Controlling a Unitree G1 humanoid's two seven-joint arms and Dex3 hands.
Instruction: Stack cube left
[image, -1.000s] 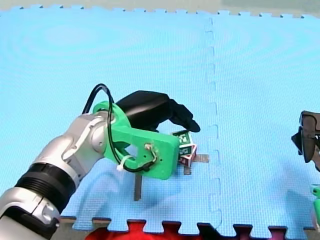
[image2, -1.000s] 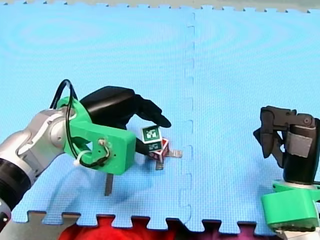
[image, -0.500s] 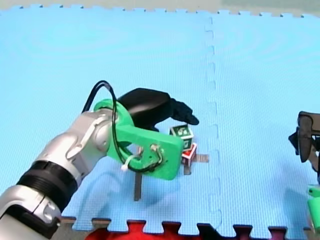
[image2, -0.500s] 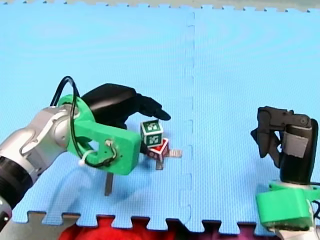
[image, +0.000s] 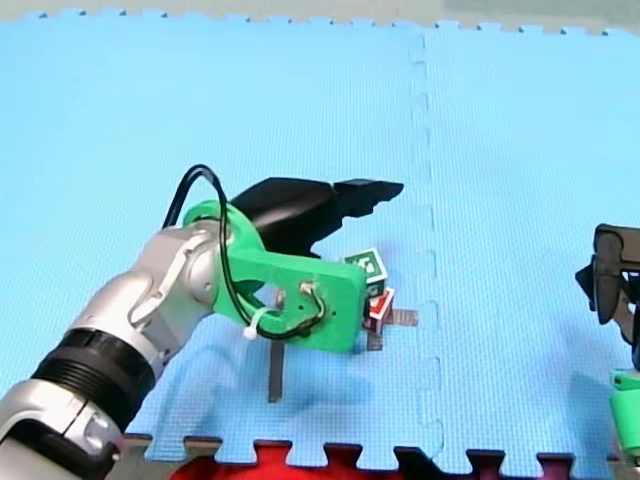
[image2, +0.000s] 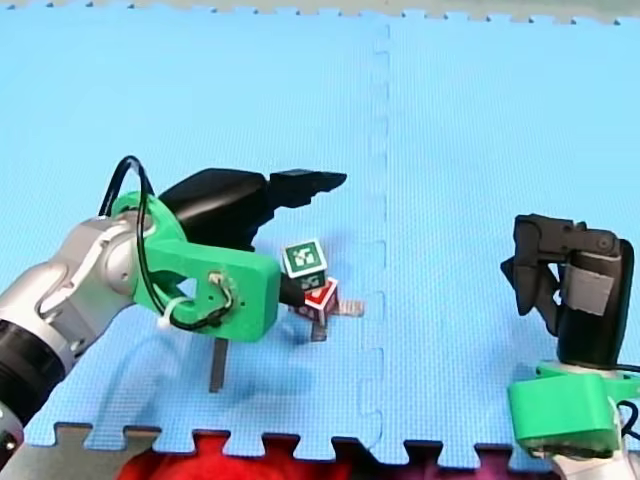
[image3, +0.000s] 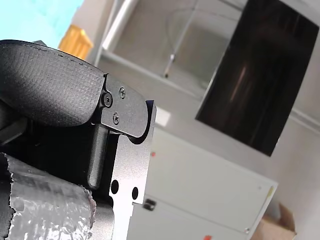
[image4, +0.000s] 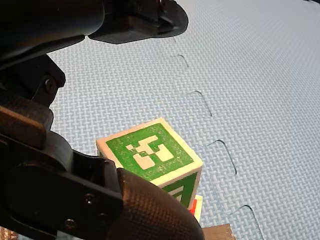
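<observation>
Black and partly opened, the left hand holds nothing: its fingers reach straight out above and beyond the green cube, which sits just under them on top of the red cube. The green cube looks turned and slightly off-centre on the red one. The thumb lies low against the stack's near side; I cannot tell whether it touches. That is the likely trouble: if the hand pulls away sideways or drops, the thumb or palm could drag the green cube off its perch or shove both cubes across the blue foam mat. A straight lift looks safest. Far from the stack, the right hand hangs curled and empty
</observation>
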